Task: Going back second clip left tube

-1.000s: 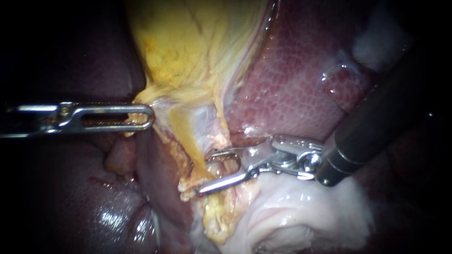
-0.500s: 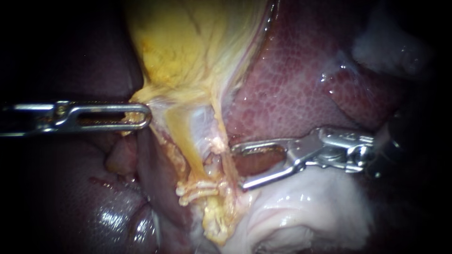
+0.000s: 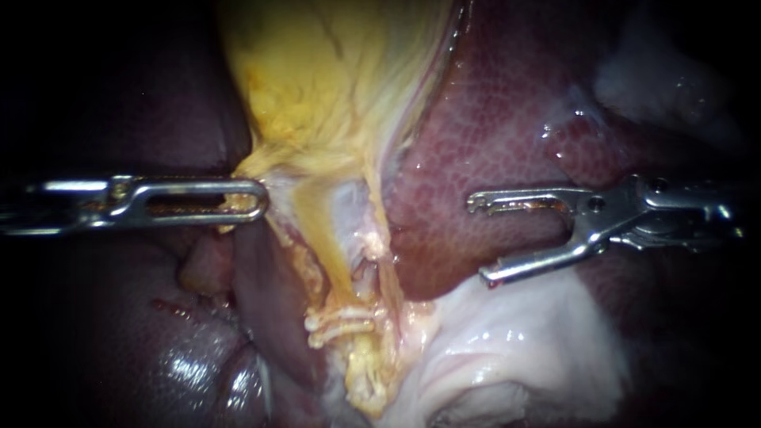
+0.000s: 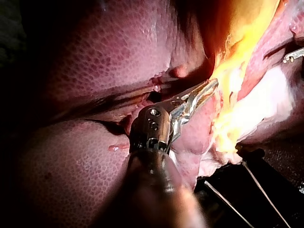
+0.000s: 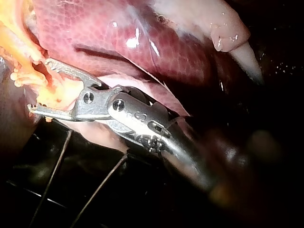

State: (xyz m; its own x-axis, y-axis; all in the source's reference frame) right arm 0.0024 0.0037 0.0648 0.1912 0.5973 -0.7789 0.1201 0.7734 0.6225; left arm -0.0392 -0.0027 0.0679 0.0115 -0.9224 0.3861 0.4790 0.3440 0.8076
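Note:
The yellow gallbladder (image 3: 317,87) hangs over the red liver (image 3: 491,135). My left instrument (image 3: 242,198) is shut on the gallbladder's lower edge, as the left wrist view shows (image 4: 205,90). Two thin tubes run down from it: the left tube (image 3: 321,246) and the right tube (image 3: 382,238). Pale clips (image 3: 341,323) lie across the left tube low down, one just above the other. My right instrument (image 3: 481,239) stands well to the right of the tubes over the liver, jaws open and empty. In the right wrist view its jaws (image 5: 40,85) gape just short of the clips (image 5: 21,76).
White fatty tissue (image 3: 507,349) bulges under the right instrument. Dark glistening liver (image 3: 158,341) lies under the left instrument. In the wrist views a dark tray (image 5: 95,204) with thin wires lies under the tissue.
My right instrument has drawn back to the right, off the left tube, with its jaws open. Pale clips now show where its jaws were. The left instrument keeps its hold.

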